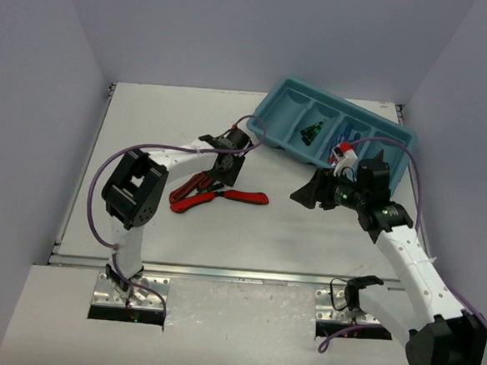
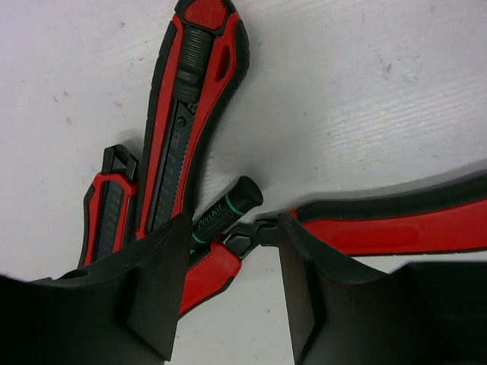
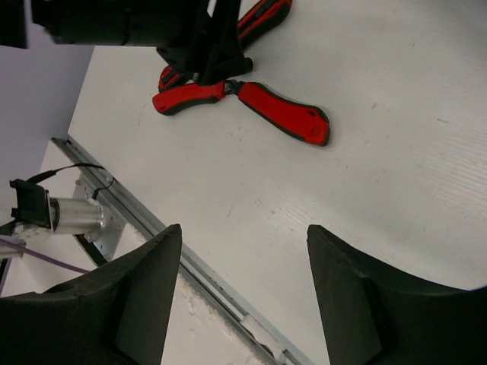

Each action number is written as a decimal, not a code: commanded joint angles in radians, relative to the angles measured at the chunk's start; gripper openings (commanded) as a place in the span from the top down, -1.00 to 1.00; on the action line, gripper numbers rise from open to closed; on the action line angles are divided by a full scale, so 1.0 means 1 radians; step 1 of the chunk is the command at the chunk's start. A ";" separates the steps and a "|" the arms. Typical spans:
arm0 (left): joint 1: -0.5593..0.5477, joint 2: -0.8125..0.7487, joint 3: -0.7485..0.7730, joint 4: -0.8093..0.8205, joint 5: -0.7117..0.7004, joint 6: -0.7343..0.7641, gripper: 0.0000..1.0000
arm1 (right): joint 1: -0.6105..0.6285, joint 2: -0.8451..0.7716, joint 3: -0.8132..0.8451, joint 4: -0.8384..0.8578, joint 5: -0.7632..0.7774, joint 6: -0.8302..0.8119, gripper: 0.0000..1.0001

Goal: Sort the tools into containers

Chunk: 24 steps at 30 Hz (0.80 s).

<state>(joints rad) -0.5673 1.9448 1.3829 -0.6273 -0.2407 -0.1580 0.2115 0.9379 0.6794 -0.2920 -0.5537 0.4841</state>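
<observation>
I'm running a robot lab cell: a bare white desk [image 1: 306, 237] boxed by plain pale walls [image 1: 49, 94], metal mounting plates [image 1: 129, 298], purple cables [image 1: 99, 191].

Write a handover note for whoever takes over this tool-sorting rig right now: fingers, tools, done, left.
Left gripper: fingers straddle the pivot of the red-handled cutters on the white table; grip unclear.
Right gripper: fingers open, empty, above bare table.
Done: black-and-green screwdrivers and blue-and-red screwdrivers lie in two separate middle compartments of the long teal plastic tray.
To do: the cutters, two red-and-black utility knives, one loose black-and-green screwdriver beside them.
</observation>
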 commanded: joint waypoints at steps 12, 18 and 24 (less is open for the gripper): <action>0.050 0.094 0.036 -0.041 0.063 0.072 0.22 | -0.003 -0.070 -0.054 0.031 -0.066 -0.058 -0.37; 0.052 0.101 0.046 -0.049 0.073 0.068 0.46 | -0.003 -0.096 -0.057 0.021 -0.056 -0.052 -0.37; 0.052 0.050 0.075 -0.053 0.056 0.044 0.88 | -0.004 -0.101 -0.059 0.026 -0.058 -0.039 -0.37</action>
<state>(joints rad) -0.5228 2.0293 1.4141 -0.6826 -0.1890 -0.0929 0.2115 0.8492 0.6247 -0.2928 -0.6025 0.4446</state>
